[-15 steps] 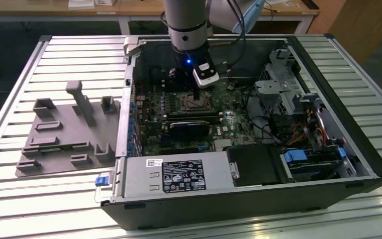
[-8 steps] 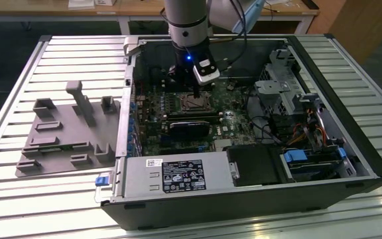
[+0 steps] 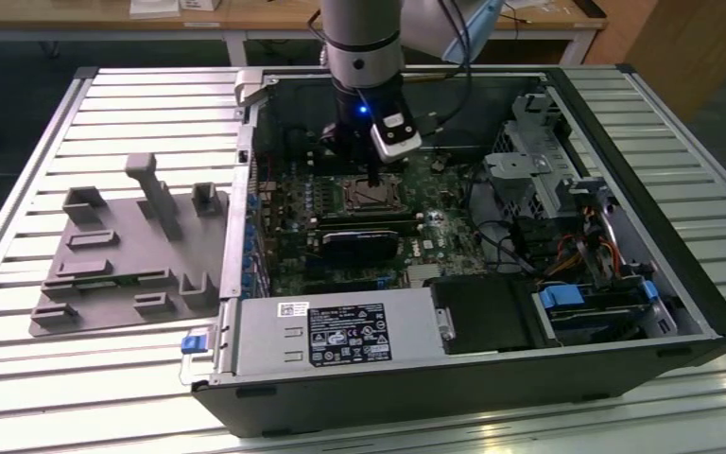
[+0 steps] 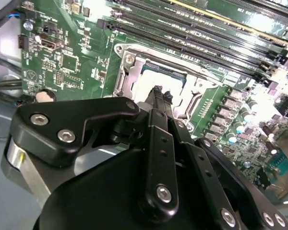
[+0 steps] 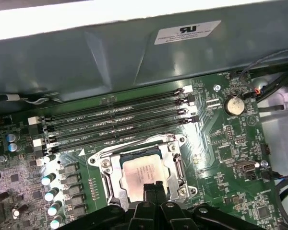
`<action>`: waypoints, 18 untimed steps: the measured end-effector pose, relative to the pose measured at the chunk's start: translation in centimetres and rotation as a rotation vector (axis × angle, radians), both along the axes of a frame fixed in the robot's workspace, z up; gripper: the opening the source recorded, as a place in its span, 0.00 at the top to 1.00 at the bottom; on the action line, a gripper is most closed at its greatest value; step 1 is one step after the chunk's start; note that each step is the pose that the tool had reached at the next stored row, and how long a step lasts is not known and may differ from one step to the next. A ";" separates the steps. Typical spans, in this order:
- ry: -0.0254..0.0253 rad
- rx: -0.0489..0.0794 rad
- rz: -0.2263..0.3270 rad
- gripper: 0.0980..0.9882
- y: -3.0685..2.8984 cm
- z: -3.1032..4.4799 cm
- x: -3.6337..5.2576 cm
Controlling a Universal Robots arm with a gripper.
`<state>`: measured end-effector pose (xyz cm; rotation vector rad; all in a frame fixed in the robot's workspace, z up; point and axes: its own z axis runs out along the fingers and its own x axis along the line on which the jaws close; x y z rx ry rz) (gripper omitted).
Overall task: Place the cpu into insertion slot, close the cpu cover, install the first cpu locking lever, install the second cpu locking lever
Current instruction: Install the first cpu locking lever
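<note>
The cpu (image 5: 142, 171), a silvery square chip, lies in the insertion slot (image 3: 370, 197) on the green board. The cpu cover (image 5: 112, 173), a silver frame with a cut-out middle, lies flat around it, and the chip top (image 4: 145, 84) shows through the opening. My gripper (image 5: 153, 188) hangs just above the chip's near edge with its black fingertips (image 4: 156, 94) pressed together and nothing between them. In the exterior view the gripper (image 3: 373, 183) reaches down into the open computer case right over the socket. How the locking levers sit I cannot make out.
Several black memory slots (image 5: 116, 120) run beside the socket, with a coin battery (image 5: 234, 104) and the case wall (image 5: 134, 52) beyond. A black block (image 3: 360, 241) sits close to the socket. Drive cages and cables (image 3: 552, 218) fill the exterior view's right. A grey fixture plate (image 3: 124, 255) lies outside the case.
</note>
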<state>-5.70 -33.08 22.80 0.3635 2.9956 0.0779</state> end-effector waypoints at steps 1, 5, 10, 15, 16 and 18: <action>0.0069 0.000 0.000 1.00 0.00 0.00 0.14; 0.0137 0.000 0.000 1.00 0.00 0.00 0.30; 0.0139 -0.001 0.000 1.00 0.00 0.06 0.30; 0.0137 0.001 0.000 1.00 0.00 0.67 0.29; 0.0136 0.001 0.000 1.00 0.00 0.72 0.29; 0.0135 0.001 0.000 1.00 0.00 0.75 0.29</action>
